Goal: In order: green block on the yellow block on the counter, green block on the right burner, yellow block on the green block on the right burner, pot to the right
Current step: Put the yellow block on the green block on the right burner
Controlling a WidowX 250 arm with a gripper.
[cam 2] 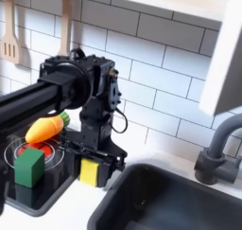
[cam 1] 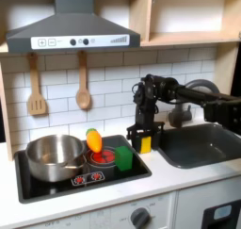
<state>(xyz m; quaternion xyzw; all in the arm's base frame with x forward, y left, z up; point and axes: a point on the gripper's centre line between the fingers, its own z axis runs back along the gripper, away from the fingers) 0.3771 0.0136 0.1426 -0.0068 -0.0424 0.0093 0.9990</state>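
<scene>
Both exterior views are small, soft pictures with little fine detail; edges look smeared and grainy. The light is even, bright and diffuse, seemingly from above, with no hard shadows. In the first exterior view, left of the hand (cam 1: 142, 139), the shiny round silver steel pot (cam 1: 54, 155) carries pale glare on its rim. In the second exterior view, the nearest stretch of the black robot arm (cam 2: 28, 101) is blurred, and a faint shadow lies under the hand (cam 2: 92, 169).

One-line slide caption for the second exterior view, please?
Hand closed on the yellow block beside the hob; green block on the right burner.
</scene>
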